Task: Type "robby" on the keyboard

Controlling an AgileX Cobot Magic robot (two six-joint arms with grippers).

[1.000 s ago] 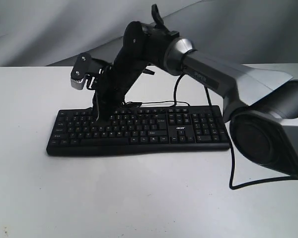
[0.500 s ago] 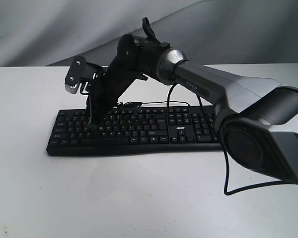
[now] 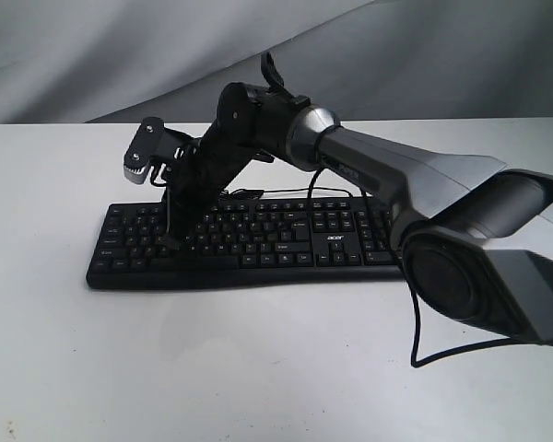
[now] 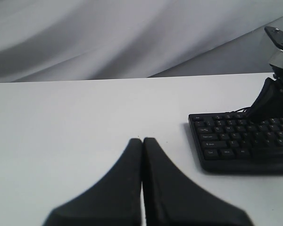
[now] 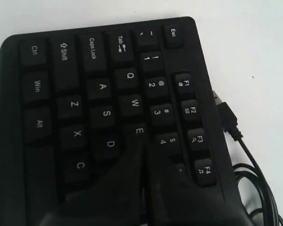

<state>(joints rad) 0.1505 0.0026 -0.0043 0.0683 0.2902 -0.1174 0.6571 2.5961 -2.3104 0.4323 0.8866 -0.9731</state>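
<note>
Exterior view first: the keyboard (image 3: pixel 286 238) is lying flat along the middle of the white bench (image 3: pixel 258 368), with its number pad at the right-hand end. The right arm (image 3: pixel 378 170) is reaching across it from the right, and the right pincer (image 3: pixel 171 241) is pointing down onto the letter keys near the keyboard's left end.

Seen from that arm's wrist camera, its two black fingers (image 5: pixel 118 179) are pressing flat against each other with nothing between them. The joined tip is sitting just beside the E key (image 5: pixel 138 130), over what is probably the R. That key is hidden, though, and I cannot tell whether it is being pushed down. A thin black cable (image 5: pixel 247 157) is lying loosely on the bench just beyond the function-key row.

The left pincer (image 4: pixel 142 141) is likewise closed tight on nothing, its fingers meeting along one seam. It is hanging over bare bench, well apart from the keyboard's near end, and the right arm is showing beyond the keys.
</note>
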